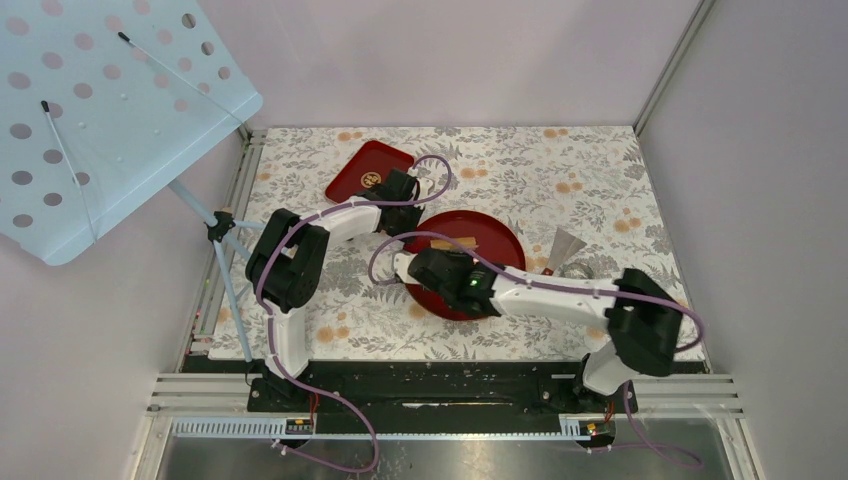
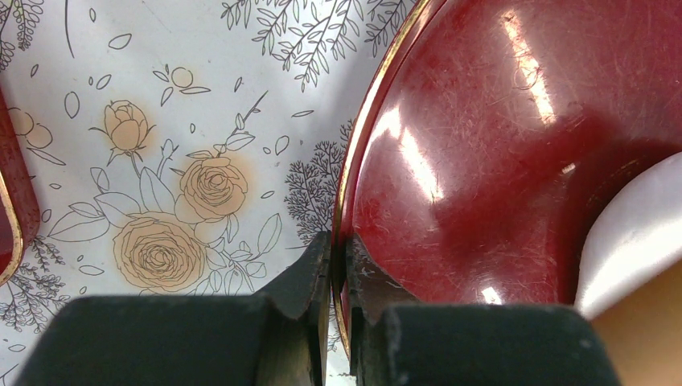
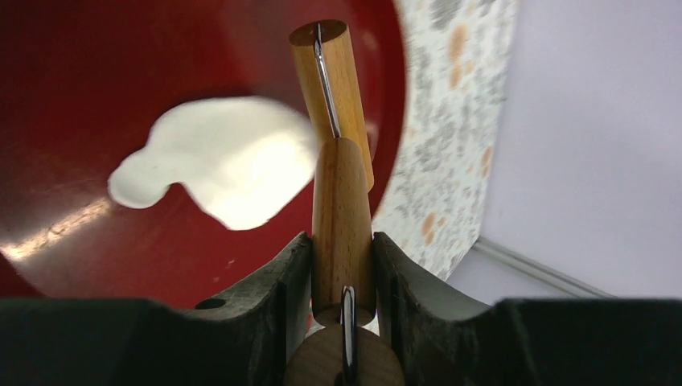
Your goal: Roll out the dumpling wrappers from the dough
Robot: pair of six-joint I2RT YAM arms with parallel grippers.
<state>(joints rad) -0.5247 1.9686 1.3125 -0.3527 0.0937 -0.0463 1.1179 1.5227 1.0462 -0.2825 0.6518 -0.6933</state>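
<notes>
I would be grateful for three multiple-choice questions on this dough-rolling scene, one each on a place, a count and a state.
1. Where does the white dough lie?
A) on the round red plate
B) on a wooden board
C) in a metal bowl

2. How many red dishes stand on the table?
A) one
B) two
C) four

3. How is the left gripper?
A) open in the air
B) shut on the dough
C) shut on the plate's rim

Answers:
1 A: the right wrist view shows the dough on the plate's red surface.
2 B: the top view shows the round plate and a square red tray.
3 C: its fingers pinch the gold rim between them.
</notes>
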